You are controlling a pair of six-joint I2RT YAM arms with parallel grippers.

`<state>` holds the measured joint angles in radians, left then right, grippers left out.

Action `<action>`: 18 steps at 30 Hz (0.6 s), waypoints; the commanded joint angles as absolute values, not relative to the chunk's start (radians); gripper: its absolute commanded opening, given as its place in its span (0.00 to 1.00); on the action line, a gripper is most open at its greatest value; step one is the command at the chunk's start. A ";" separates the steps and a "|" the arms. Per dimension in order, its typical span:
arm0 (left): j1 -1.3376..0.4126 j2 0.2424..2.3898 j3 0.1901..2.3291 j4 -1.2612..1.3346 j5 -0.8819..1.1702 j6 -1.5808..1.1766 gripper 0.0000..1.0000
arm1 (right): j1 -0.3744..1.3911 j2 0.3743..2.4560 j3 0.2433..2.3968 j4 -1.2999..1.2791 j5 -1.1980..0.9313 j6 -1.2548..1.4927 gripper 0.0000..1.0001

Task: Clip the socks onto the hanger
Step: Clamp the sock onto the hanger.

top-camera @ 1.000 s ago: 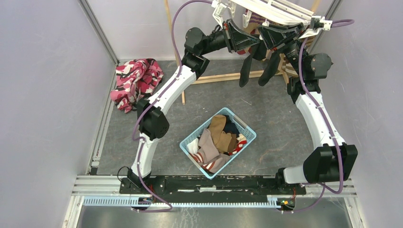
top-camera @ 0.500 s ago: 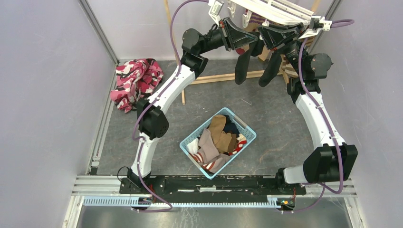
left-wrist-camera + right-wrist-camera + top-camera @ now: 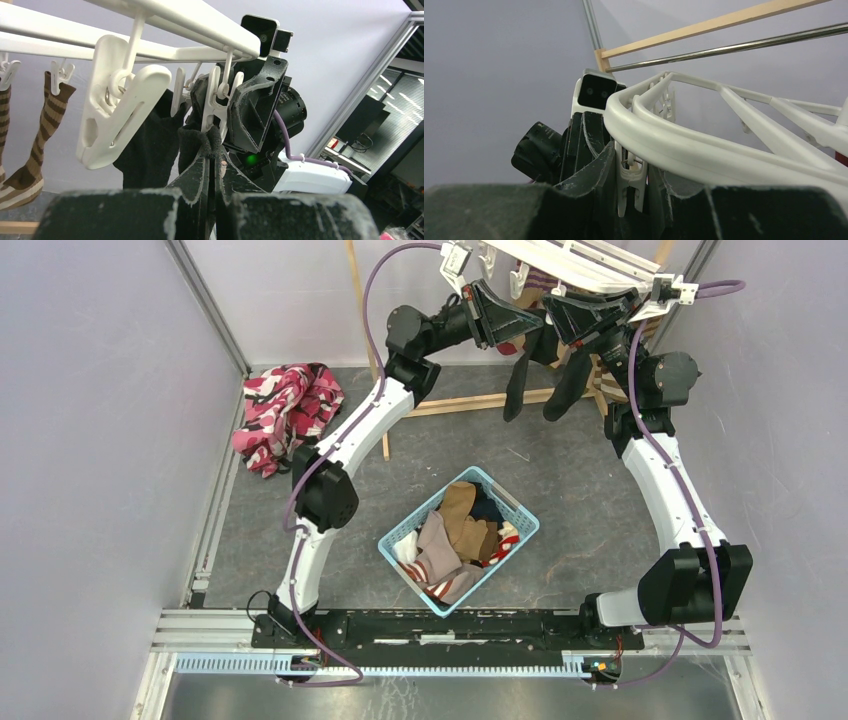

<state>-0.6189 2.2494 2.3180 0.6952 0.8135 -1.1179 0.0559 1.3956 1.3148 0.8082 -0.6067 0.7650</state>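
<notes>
Grey floor, lilac walls; white hanger [image 3: 565,262] hangs at the far end by a wooden frame [image 3: 470,400]. Both arms are raised to it. Left gripper [image 3: 214,159] is clamped tight on the cuff of a black sock [image 3: 194,142], with the cuff right under a clip [image 3: 220,100]. Right gripper [image 3: 631,172] has its fingers pressed on either side of a white clip [image 3: 628,186]. Can't tell if the cuff sits inside any clip. Another black sock [image 3: 567,380] dangles beside it. Brown striped sock [image 3: 30,165] is already clipped. More socks [image 3: 455,530] are piled in the blue basket [image 3: 520,508] mid-floor. Pink patterned cloth [image 3: 285,410] lies far left.
</notes>
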 commanded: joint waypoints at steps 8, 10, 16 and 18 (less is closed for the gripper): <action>-0.626 2.276 2.350 0.811 0.775 -1.235 0.02 | 0.051 1.398 1.339 0.841 -0.672 0.778 0.12; -0.626 2.277 2.350 0.824 0.772 -1.248 0.02 | 0.051 1.397 1.338 0.835 -0.672 0.775 0.12; -0.626 2.282 2.351 0.882 0.762 -1.306 0.02 | 0.051 1.399 1.335 0.828 -0.673 0.768 0.12; -0.626 2.283 2.353 0.894 0.758 -1.320 0.02 | 0.051 1.401 1.335 0.828 -0.675 0.768 0.12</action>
